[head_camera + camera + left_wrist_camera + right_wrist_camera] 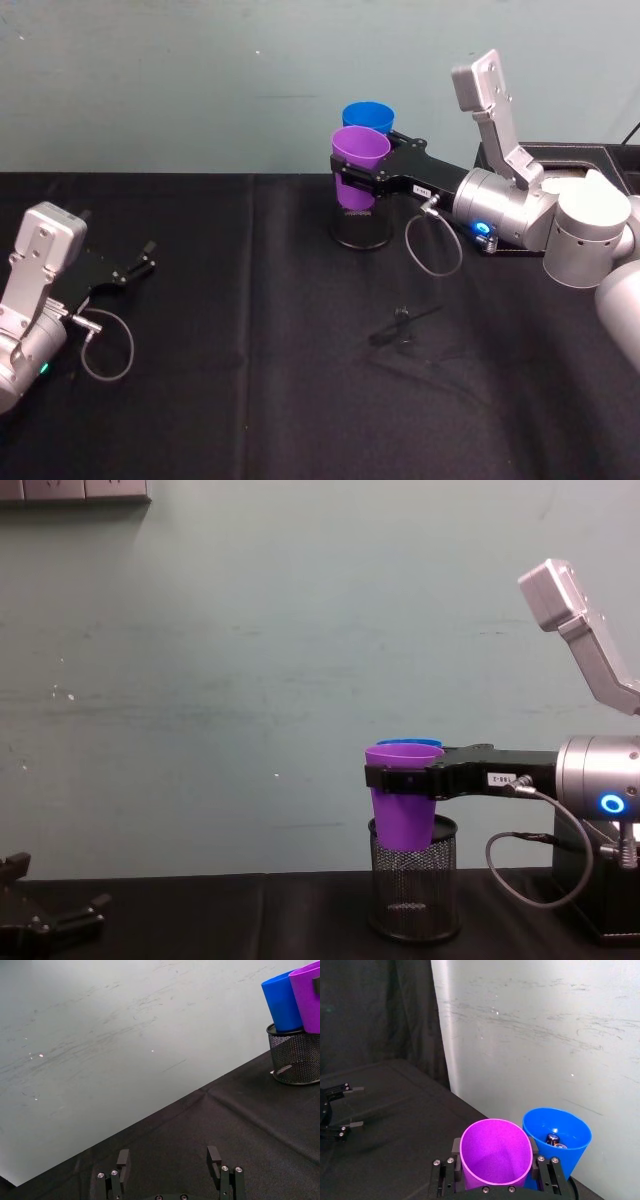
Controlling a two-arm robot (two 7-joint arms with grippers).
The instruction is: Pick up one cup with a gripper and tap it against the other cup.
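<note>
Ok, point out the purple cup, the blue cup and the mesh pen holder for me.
purple cup [495,1155], right wrist view, on its inner wall.
blue cup [281,1002], left wrist view, on its outer side wall.
wire-mesh pen holder [412,890], chest view, on its front mesh wall.

You have smooth plastic in the purple cup [360,150] and blue cup [368,115], metal wire mesh in the pen holder [412,905], matt woven tablecloth [250,350] beneath.
</note>
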